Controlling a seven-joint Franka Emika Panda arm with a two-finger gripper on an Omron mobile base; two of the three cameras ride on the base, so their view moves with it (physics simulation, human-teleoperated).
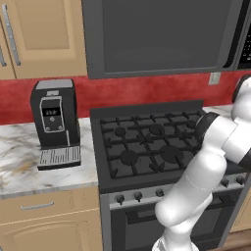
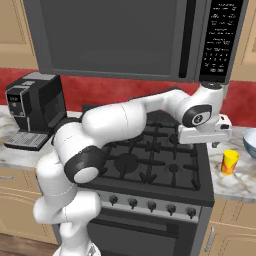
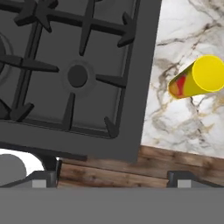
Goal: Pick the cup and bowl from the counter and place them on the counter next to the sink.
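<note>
The small yellow cup (image 2: 230,161) with red-orange markings stands upright on the marble counter (image 2: 235,186), just right of the stove. In the hand view the cup (image 3: 197,78) sits at the upper right, seen from above on the counter (image 3: 183,124). My gripper (image 2: 212,143) hovers over the stove's right edge, up and to the left of the cup, apart from it. It is open (image 3: 113,178), with nothing between its fingers. A slice of the pale blue-grey bowl (image 2: 250,142) shows at the right edge, behind the cup. The sink is out of view.
A black gas stove (image 2: 150,160) with raised grates lies under my arm. A microwave (image 2: 125,35) hangs low over it. A black coffee machine (image 1: 54,117) stands on the counter left of the stove. The wooden floor (image 3: 109,173) lies below the counter edge.
</note>
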